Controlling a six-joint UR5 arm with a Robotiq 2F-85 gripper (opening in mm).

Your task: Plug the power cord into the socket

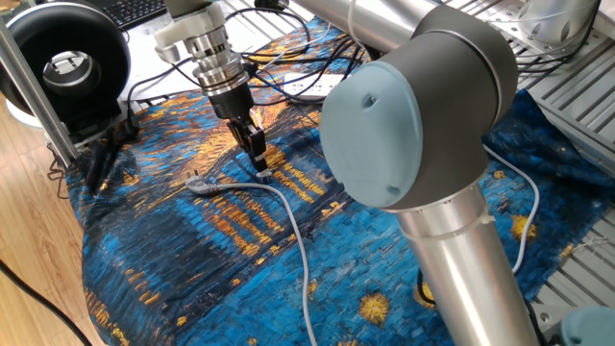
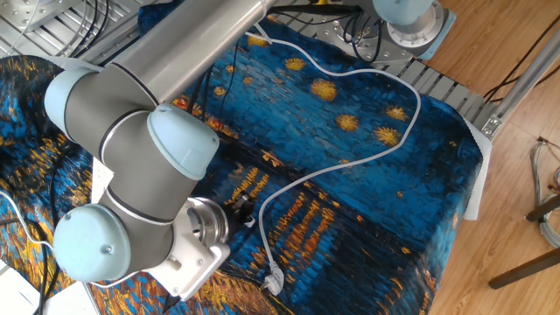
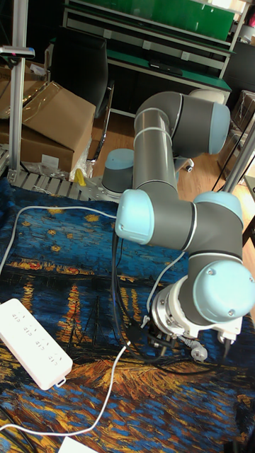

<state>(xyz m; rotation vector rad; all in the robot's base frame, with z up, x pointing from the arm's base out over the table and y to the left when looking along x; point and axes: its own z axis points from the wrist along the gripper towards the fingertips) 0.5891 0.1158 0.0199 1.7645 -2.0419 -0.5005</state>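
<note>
My gripper [image 1: 259, 165] points down at the starry blue cloth, its black fingers shut on a small pale plug. That plug belongs to the power cord [image 3: 106, 396], a thin white cable that trails from the gripper [image 3: 150, 338] toward the front edge. The socket [image 3: 32, 345], a long white power strip, lies flat on the cloth some way to the left of the gripper in the tall fixed view. In one fixed view the socket [image 1: 309, 86] shows partly, behind black cables. In the other fixed view the arm hides most of the gripper [image 2: 243, 213].
A thicker grey cable [image 1: 288, 221] ends in a grey plug [image 1: 199, 185] just beside the gripper and loops across the cloth [image 2: 350, 131]. Black cables [image 1: 288, 53] tangle near the power strip. A round black device [image 1: 67, 62] and metal posts stand at the cloth's left edge.
</note>
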